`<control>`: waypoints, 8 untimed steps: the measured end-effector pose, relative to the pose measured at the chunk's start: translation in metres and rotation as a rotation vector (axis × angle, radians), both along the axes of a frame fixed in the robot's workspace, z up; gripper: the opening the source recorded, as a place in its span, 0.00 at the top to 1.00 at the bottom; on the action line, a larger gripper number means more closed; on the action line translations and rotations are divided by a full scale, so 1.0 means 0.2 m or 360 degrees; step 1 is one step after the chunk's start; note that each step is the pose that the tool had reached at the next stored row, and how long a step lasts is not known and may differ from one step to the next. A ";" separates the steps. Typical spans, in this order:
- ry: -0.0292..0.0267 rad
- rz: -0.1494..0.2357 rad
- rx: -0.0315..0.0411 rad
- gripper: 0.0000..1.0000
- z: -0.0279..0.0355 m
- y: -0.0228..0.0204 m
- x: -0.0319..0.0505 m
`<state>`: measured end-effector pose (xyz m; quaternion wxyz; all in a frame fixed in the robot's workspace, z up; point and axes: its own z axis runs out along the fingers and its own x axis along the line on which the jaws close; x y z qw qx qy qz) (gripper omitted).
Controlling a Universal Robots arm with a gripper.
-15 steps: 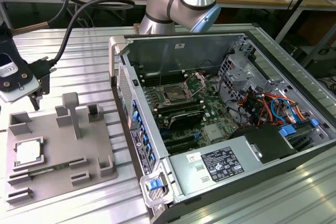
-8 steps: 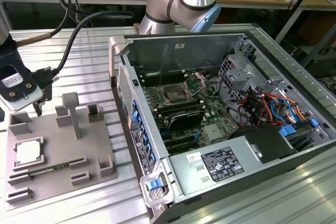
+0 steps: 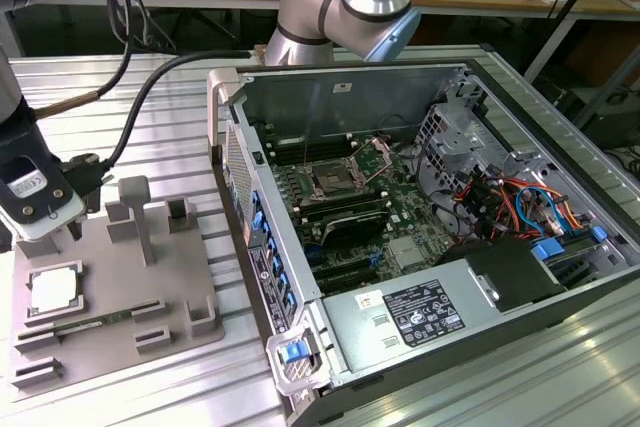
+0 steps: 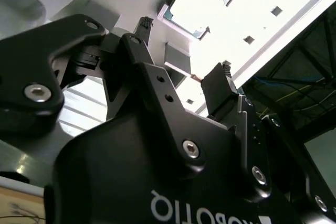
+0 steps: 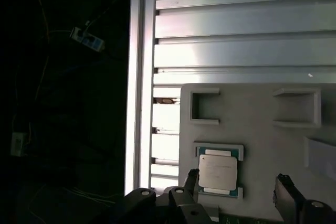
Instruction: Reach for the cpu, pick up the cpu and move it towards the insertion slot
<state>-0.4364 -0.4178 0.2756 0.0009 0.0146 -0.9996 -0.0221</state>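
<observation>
Ribbed aluminium table [image 3: 570, 377] under you. Near, at the exterior view's left, the flat silvery square cpu [image 3: 55, 290] lies in its grey plastic tray [image 3: 190, 272]. Your gripper [image 5: 239, 184] hangs over it, spread wide, empty. Farther right, the shiny-framed insertion slot [image 3: 335, 182].

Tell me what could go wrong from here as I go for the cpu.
In the first wrist view the cpu sits nearer one finger of the open tool, so closing may shove it against the tray recess.
The case wall stands between tray and insertion slot; a low carry could hit it.
</observation>
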 end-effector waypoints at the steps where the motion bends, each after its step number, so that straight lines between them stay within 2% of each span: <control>1: 0.00001 0.0000 0.0000 0.34 -0.007 -0.007 -0.001; 3: 0.00001 0.0000 0.0000 0.34 -0.027 -0.025 -0.004; 8: 0.00014 0.0000 0.0000 0.34 -0.071 -0.039 -0.006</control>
